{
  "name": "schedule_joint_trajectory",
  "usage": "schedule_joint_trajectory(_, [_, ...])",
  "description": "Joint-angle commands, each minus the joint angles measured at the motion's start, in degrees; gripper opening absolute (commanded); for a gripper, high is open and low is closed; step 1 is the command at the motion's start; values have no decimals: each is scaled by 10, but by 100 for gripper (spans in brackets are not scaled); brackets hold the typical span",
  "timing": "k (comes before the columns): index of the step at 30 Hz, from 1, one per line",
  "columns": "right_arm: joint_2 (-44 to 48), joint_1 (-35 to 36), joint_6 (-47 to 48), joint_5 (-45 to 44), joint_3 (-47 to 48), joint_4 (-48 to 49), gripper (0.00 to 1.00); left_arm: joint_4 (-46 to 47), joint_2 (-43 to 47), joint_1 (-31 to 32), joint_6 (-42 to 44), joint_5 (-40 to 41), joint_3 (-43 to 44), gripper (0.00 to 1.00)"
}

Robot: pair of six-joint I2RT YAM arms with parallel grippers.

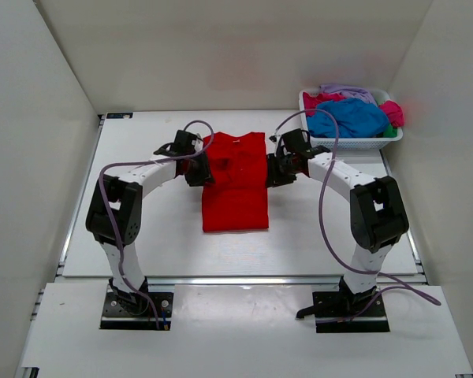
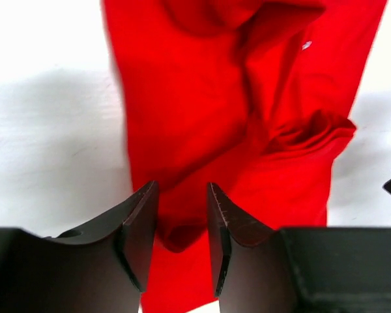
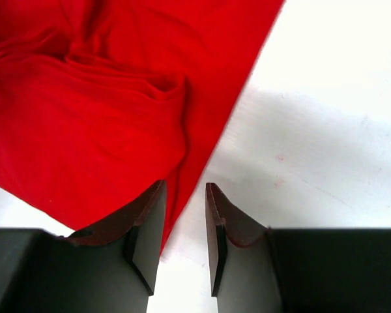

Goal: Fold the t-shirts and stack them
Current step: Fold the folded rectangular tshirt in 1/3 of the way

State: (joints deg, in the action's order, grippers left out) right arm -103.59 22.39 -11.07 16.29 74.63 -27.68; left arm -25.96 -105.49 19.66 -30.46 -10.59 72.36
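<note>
Top external view: red t-shirt [image 1: 235, 189] lies flat at the middle of the table [image 1: 142, 236], its sides turned in so it makes 1 narrow strip; long axis runs straight away from the arm bases, collar end far, hem already folded up to mid-shirt, a fold at the near end; left end effector [image 1: 197, 171] sits at the strip's left edge and right end effector [image 1: 277, 171] at its right edge, both about level with the far half, so neither arm is nearer than the other; the other t-shirts [image 1: 351, 118] (blue, pink, lavender, green) are heaped in the white basket [image 1: 355, 144] at the far right corner, well apart from both arms. Left wrist view: the 2 fingers [image 2: 142, 225] stand partway apart with a plain gap between them; rumpled red cloth shows through that gap and spreads ahead and to the right, but it lies below the tips and is not pinched; bare table to the left. Right wrist view: fingers [image 3: 148, 225] likewise apart, gripping nothing; the shirt's straight edge runs diagonally down into the gap, cloth ahead and to the left, bare table to the right. Judgement: the next fold probably goes along the long axis, near end toward collar end or the reverse; each arm would need only a small move at its own edge before closing.
</note>
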Motion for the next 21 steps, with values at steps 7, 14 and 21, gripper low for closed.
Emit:
schedule_joint_trajectory(7, [15,-1,45,62,-16,83,34,23,6,-8,15,-23,-5,50])
schedule_joint_trajectory(14, [-21,-2,30,85,-17,132,42,37,4,-9,19,-35,-23,49])
schedule_joint_trajectory(21, [-73,9,28,79,7,142,41,37,-10,-2,19,-36,-8,43])
